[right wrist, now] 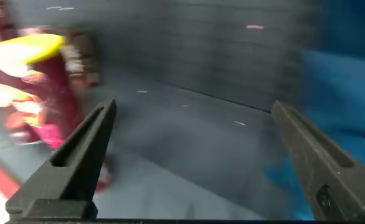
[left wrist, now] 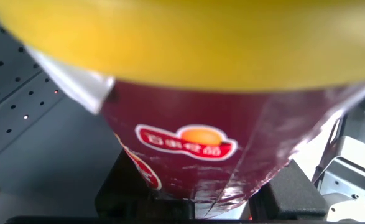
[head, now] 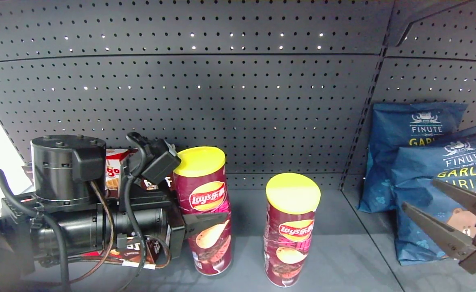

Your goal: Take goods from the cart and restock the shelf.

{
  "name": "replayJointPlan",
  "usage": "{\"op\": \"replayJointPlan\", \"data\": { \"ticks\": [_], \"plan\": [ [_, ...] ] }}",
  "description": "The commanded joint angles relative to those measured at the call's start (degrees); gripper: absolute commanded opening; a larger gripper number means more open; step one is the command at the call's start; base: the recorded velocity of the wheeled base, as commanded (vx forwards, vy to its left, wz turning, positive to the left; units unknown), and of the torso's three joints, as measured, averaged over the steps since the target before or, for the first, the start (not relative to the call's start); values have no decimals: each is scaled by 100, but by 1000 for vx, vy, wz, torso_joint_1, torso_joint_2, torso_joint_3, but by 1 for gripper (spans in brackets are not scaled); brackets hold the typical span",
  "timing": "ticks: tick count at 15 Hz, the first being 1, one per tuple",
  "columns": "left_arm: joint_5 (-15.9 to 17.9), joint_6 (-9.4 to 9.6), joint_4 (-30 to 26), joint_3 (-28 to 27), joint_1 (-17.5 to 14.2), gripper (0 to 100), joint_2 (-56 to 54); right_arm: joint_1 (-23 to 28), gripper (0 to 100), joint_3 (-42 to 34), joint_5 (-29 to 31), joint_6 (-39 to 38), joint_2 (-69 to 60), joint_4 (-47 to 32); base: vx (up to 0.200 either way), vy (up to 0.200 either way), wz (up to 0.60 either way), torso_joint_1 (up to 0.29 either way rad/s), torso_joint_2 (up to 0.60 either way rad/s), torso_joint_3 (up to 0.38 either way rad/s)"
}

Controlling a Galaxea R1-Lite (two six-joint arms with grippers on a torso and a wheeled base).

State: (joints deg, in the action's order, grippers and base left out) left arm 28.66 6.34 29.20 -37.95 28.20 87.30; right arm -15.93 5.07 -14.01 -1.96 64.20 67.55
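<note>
Left of the free chip can on the shelf, the left gripper has its jaws pinching the held chip can upright. Right of it, the right gripper has its jaws spread before the blue snack bags. Snack boxes crowd the far left.

Dark pegboard wall, grey shelf

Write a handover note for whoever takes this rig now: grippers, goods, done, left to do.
Left gripper: shut on the left can, which is not yet set down on the shelf.
Right gripper: open, empty, near the blue bags.
Right can: upright on the shelf, free.
Done: one can shelved, a second still held.
To do: set down and release the left can, fetch more goods.
</note>
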Motion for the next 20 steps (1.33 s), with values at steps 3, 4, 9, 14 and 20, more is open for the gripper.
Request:
{"op": "replayJointPlan", "data": {
  "ticks": [3, 4, 9, 14, 20],
  "plan": [
    [-1, -1, 7, -20, 10, 0, 86, 1145, 100, -507, 337, 3, -1041, -471, 0, 0, 0, 0, 0, 0],
    [-1, 8, 7, -20, 10, 0, 86, 1224, 100, -507, 460, 3, -1225, -673, 0, 0, 0, 0, 0, 0],
    [-71, 8, 51, -107, 10, 0, 77, 1655, 100, -507, 715, -59, -2798, -2650, 0, 0, 0, 0, 0, 0],
    [-115, 43, 165, 7, 10, 0, 59, 2094, 100, -507, 698, -59, -5892, -6227, 0, 0, 0, 0, 0, 0],
    [-185, 43, 174, -63, 2, 0, 51, 2112, 100, -507, 1524, 29, -5954, -6746, 0, 0, 0, 0, 0, 0]
  ]
}}
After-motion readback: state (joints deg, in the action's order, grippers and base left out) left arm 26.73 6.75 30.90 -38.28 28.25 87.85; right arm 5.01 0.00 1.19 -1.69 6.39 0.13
